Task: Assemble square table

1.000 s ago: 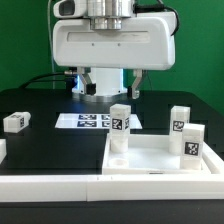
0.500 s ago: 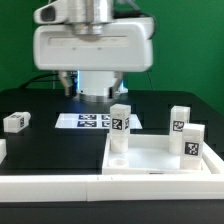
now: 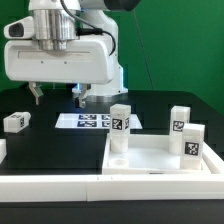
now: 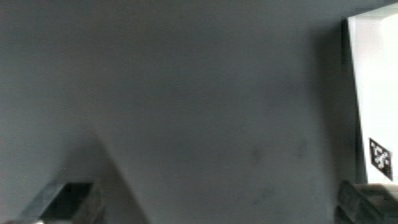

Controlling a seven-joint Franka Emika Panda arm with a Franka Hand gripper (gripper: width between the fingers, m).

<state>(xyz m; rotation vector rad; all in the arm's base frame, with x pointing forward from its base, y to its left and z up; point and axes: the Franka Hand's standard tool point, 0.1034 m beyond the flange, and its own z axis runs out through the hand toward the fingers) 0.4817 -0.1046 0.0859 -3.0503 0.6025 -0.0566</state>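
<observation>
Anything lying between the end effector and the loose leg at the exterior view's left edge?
No. In the exterior view, only bare black table separates the open end effector from the loose leg.

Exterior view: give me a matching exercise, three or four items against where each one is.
1. gripper
2. marker board
3. lone leg
4. square panel

A. nearest the camera, on the exterior view's right
B. far out on the exterior view's left
C. flat on the table's middle
D. above the table, empty

Pairs: 1-D, 2-C, 3-B, 4-A
</observation>
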